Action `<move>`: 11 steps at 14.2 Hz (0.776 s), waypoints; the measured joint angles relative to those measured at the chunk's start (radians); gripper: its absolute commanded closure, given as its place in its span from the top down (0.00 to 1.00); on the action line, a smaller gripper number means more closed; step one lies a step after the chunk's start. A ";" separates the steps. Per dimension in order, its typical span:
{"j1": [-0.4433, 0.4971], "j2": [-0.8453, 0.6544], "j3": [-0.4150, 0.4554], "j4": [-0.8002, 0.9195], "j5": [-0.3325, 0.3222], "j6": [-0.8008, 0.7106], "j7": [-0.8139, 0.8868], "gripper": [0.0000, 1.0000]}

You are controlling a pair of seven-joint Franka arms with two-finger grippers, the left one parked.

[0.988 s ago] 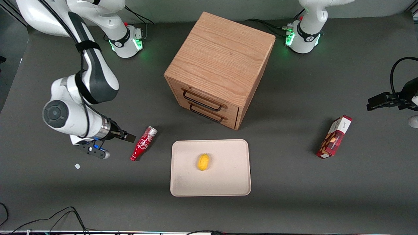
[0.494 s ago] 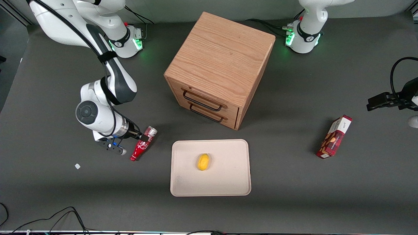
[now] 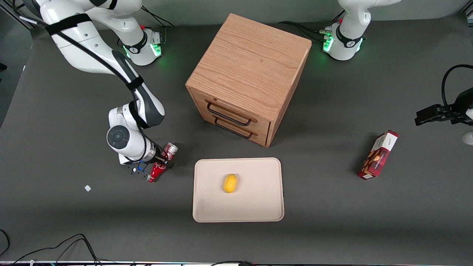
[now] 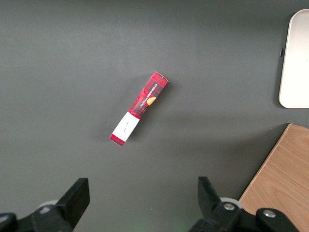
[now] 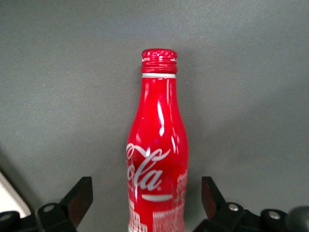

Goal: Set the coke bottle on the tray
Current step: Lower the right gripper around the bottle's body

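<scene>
The coke bottle lies on its side on the dark table, beside the tray toward the working arm's end. Its silver base points toward the cabinet and its red cap toward the front camera. My right gripper is down over the bottle's middle and open. In the right wrist view the bottle lies between the two fingers with a gap on each side, so the gripper is not touching it. The beige tray lies flat on the table, nearer the front camera than the cabinet.
A yellow lemon sits on the tray. The wooden drawer cabinet stands in mid-table. A red snack box lies toward the parked arm's end and shows in the left wrist view. A small white scrap lies near the working arm.
My right arm has moved down, bringing the gripper from high above the bottle to low over its middle. The bottle, tray and lemon have not moved.
</scene>
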 measured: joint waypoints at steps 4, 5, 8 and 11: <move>0.000 0.038 0.000 0.001 -0.016 0.039 0.015 1.00; 0.000 0.040 0.000 0.001 -0.018 0.041 0.016 1.00; 0.000 0.041 -0.001 0.001 -0.019 0.044 0.016 1.00; 0.000 0.041 -0.002 0.001 -0.022 0.044 0.016 0.49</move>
